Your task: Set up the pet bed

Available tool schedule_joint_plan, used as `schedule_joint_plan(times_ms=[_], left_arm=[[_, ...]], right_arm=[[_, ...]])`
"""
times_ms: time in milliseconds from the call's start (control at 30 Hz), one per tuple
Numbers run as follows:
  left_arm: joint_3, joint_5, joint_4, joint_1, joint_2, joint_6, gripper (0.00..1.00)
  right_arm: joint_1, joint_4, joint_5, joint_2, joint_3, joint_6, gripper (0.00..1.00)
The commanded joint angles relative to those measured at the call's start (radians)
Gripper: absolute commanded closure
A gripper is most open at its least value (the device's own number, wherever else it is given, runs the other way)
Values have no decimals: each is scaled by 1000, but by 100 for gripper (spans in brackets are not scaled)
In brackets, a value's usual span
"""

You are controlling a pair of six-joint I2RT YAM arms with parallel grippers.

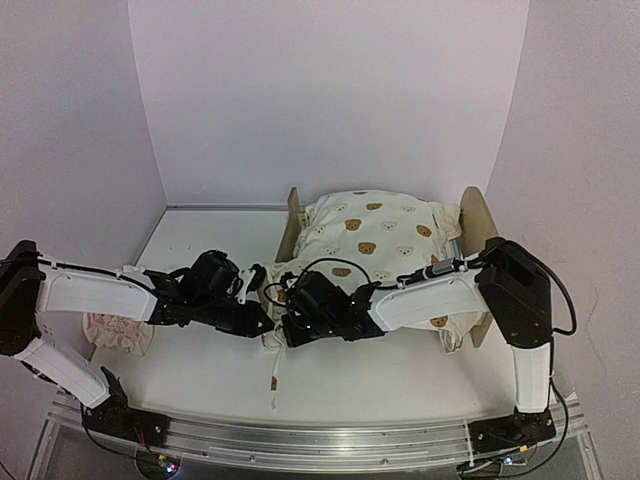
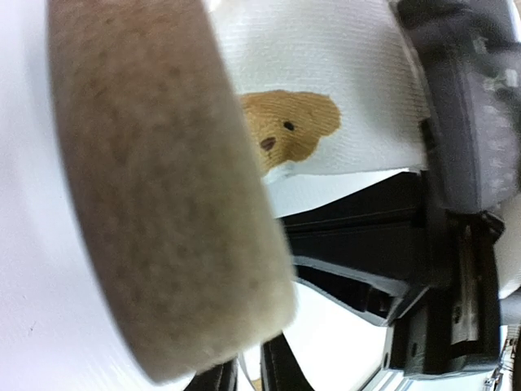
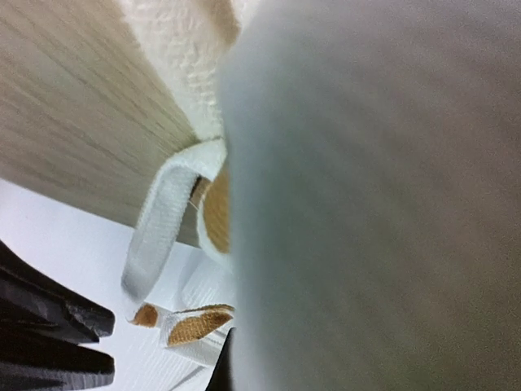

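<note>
Pet bed (image 1: 479,214) sits centre-right on the table (image 1: 200,245), draped in a bear-print quilt (image 1: 375,228); at its near left corner the left pincer (image 1: 262,288) stands slightly apart; the right pincer (image 1: 288,308) is closed together.

Tie loop (image 3: 155,236) beside pet bed (image 3: 73,106)

Bunched bear-print quilt (image 1: 375,235) lies well apart from ruffled pinkish pillow (image 1: 118,332).
</note>
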Motion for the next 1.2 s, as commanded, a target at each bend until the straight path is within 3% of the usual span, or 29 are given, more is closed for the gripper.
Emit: schedule_joint_plan(times_ms=[0, 100, 267, 700, 1167], left_arm=[[11, -87, -60, -5, -63, -25, 78], [-2, -186, -99, -4, -109, -51, 68], [-20, -317, -153, 20, -97, -100, 69], [-6, -147, -42, 31, 72, -12, 73], [-32, -25, 34, 31, 62, 28, 67]], right_arm=[[-7, 43, -5, 39, 54, 27, 100], [-7, 43, 4, 49, 61, 42, 100], [-5, 43, 14, 62, 75, 63, 100], [10, 14, 94, 115, 125, 108, 100], [32, 14, 93, 119, 136, 99, 100]])
